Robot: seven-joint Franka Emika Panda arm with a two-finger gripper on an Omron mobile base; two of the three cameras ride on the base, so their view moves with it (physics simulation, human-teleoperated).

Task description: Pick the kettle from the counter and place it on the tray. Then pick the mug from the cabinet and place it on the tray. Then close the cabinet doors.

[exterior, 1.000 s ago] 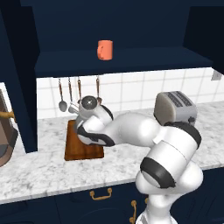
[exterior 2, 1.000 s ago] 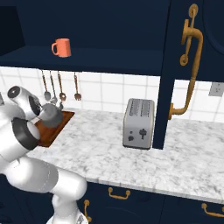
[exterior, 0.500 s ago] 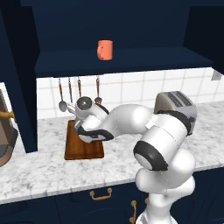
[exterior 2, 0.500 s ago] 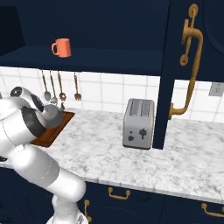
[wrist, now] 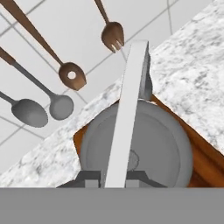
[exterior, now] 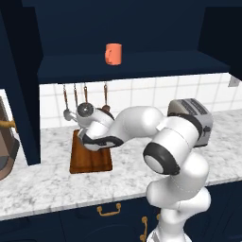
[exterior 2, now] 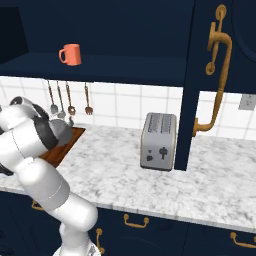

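Note:
The dark grey kettle sits on the reddish-brown tray, seen from straight above in the hand view. Its thin handle runs up the middle of that view as a pale bar. My gripper has a fingertip pressed against each side of that handle, shut on it. In the left base view my wrist hangs over the tray and covers the kettle. The salmon mug stands upright on the shelf of the open navy cabinet, and the right base view shows the mug too.
A silver toaster stands on the marbled counter right of the tray. Wooden and metal utensils hang on the tiled wall behind it. One open cabinet door with a gold handle juts out at the right, another door at the left.
My elbow and forearm have swung up and toward the wall, while the hand has stayed over the tray. The kettle and mug have not moved.

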